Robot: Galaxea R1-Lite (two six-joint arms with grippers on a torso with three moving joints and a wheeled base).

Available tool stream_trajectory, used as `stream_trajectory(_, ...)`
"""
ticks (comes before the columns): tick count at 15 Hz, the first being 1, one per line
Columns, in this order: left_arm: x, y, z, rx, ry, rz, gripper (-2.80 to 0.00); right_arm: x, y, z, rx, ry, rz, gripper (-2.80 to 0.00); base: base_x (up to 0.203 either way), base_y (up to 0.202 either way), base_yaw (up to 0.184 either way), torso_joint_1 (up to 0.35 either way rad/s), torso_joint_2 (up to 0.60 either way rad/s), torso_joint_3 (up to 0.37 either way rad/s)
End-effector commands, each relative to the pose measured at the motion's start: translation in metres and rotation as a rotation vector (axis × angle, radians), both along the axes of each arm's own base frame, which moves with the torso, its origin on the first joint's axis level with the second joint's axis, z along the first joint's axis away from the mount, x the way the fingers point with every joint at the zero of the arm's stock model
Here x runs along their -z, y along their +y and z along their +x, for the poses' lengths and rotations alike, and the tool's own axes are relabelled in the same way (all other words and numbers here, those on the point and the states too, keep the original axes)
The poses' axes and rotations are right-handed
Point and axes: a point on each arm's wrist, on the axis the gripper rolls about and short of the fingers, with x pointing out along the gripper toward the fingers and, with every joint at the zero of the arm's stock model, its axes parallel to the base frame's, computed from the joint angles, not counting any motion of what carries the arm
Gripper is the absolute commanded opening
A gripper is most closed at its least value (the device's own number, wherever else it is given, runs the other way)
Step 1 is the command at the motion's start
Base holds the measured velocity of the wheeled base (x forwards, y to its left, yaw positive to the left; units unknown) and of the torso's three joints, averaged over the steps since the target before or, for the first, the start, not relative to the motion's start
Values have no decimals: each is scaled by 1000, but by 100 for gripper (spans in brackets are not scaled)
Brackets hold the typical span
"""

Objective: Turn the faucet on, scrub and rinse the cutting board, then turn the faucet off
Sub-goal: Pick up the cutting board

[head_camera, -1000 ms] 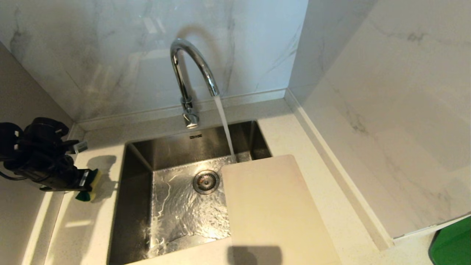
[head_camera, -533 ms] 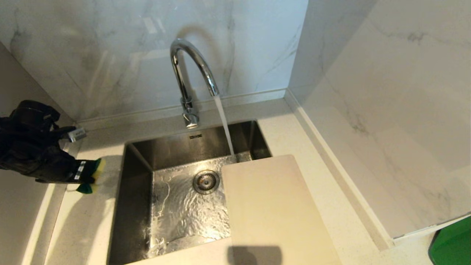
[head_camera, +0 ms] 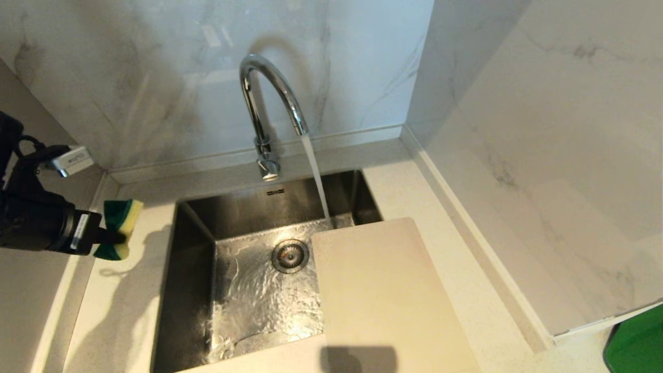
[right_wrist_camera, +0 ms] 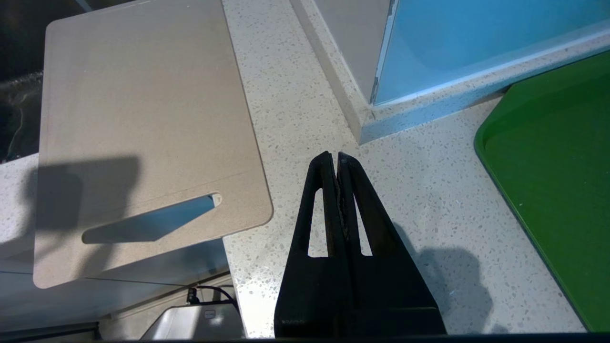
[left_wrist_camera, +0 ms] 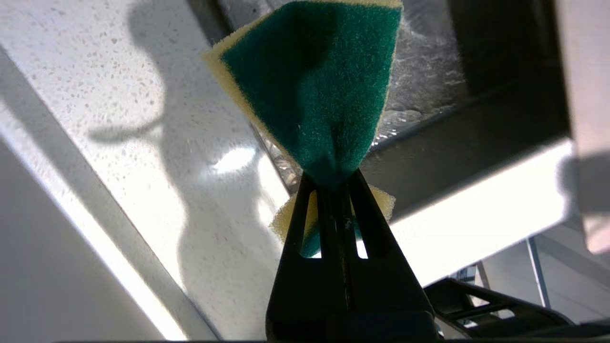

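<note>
Speckled cream countertop (head_camera: 124, 305) wraps around a stainless sink (head_camera: 197, 243) tucked into a corner of marble-look wall panels (head_camera: 155, 77). Nearest the robot, the right gripper (right_wrist_camera: 333, 159) just hangs over the counter with its jaws pressed fully together and nothing between them, the green tray (right_wrist_camera: 553, 157) off to its right. Right beside it is the cutting board (head_camera: 383, 300), lying flat and bridging the right-hand part of the sink, its slot handle at the near end and its far edge reaching out over the basin; the board's top looks dry from here. Past the board you can see the drain (head_camera: 290, 255) with water rippling all over the sink floor. Over on the left side, the left gripper (head_camera: 111, 237) is up above the counter just left of the sink rim, clamped tight on the green-and-yellow sponge (head_camera: 120, 223), which is squeezed into a bow-tie shape with the green scrub face showing in the wrist view. Farthest back, the faucet (head_camera: 267, 103) stands behind the sink against the wall, and it's running, with the stream landing in the basin just beyond the board's far edge.
</note>
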Motion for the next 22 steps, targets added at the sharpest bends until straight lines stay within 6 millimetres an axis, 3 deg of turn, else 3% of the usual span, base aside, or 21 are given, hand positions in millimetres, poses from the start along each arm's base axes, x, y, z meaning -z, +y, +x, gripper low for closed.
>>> stream_trajectory(1, -21, 0, -52, 12, -118, -8, -280, 0, 0, 0, 1, 2, 1, -280, 0, 0, 0, 0, 0, 0)
stream_trajectory(7, -26, 6, -147, 17, -314, -21, -280, 0, 0, 0, 1, 1, 1, -280, 0, 0, 0, 0, 0, 0)
stream_trajectory(11, 15, 9, -191, 55, -321, 21, -280, 0, 0, 0, 1, 1, 1, -280, 0, 0, 0, 0, 0, 0)
stream_trajectory(16, 77, 10, -211, 78, -302, 69, -280, 0, 0, 0, 1, 1, 1, -280, 0, 0, 0, 0, 0, 0)
stream_trajectory(22, 126, 11, -213, 57, -379, 70, -280, 0, 0, 0, 1, 2, 1, -280, 0, 0, 0, 0, 0, 0)
